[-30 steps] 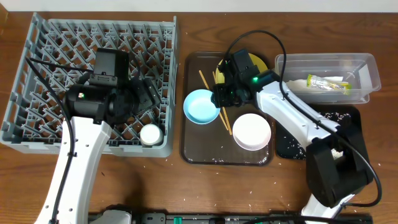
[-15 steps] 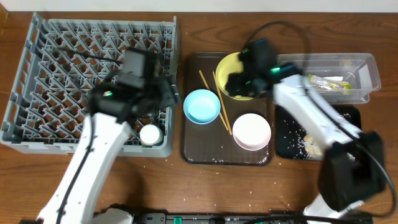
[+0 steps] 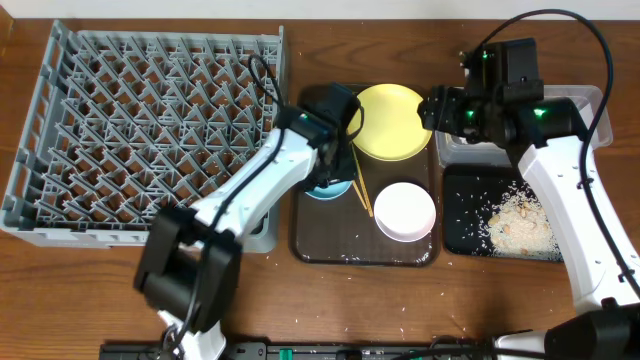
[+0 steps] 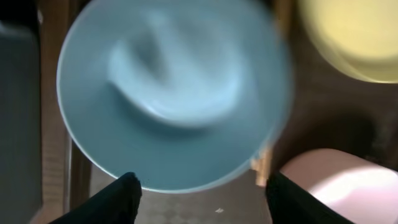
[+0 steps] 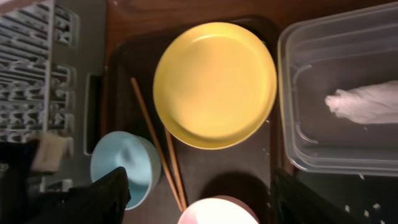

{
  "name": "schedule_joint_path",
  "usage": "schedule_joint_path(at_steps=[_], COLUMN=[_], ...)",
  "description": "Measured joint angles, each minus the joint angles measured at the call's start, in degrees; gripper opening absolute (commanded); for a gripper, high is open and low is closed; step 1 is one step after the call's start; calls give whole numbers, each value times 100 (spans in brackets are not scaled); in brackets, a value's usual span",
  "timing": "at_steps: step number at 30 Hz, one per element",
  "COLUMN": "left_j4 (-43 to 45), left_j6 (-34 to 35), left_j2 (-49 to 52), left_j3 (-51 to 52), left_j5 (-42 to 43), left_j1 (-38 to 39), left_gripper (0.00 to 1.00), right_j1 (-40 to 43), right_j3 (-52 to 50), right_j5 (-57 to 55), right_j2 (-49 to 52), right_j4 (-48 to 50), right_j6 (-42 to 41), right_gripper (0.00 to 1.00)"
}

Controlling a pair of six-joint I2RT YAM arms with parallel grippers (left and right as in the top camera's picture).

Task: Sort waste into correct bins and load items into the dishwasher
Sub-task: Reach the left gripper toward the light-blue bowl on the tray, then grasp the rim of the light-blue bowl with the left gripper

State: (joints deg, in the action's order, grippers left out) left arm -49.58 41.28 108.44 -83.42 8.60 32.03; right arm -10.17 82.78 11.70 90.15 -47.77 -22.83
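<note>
My left gripper is open and empty, right over the light blue bowl on the brown tray; the bowl is blurred, with one finger on each side of its near rim. My right gripper is open and empty, high above the tray. Below it lie the yellow plate, the chopsticks and the white bowl. The clear tub holds the white napkin. The black tray holds rice scraps. The wrapper and the cup are hidden.
The grey dish rack fills the left side. The brown serving tray lies between the rack and the bins. My left arm crosses the rack's front right corner. My right arm covers most of the clear tub in the overhead view.
My left arm has swung right, from over the rack to over the blue bowl. My right arm has pulled back from the yellow plate toward the clear tub, uncovering the plate.
</note>
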Motion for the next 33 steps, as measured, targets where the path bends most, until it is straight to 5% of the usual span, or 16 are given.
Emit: schedule_joint_path(at_steps=[16, 26, 33], left_j4=[-291, -52, -282], left_j6=[839, -660, -1069], left_j2=[289, 289, 289], left_j3=[-7, -7, -4], left_j5=[-219, -474, -678], left_j1=[-26, -374, -372], left_gripper=[63, 63, 63], right_j1=[0, 0, 0], right_j3=[0, 0, 0], right_j5=[-256, -267, -275], right_j2=[0, 0, 0], right_j4=[-83, -79, -63], right_j6=[2, 4, 4], right_gripper=[73, 73, 73])
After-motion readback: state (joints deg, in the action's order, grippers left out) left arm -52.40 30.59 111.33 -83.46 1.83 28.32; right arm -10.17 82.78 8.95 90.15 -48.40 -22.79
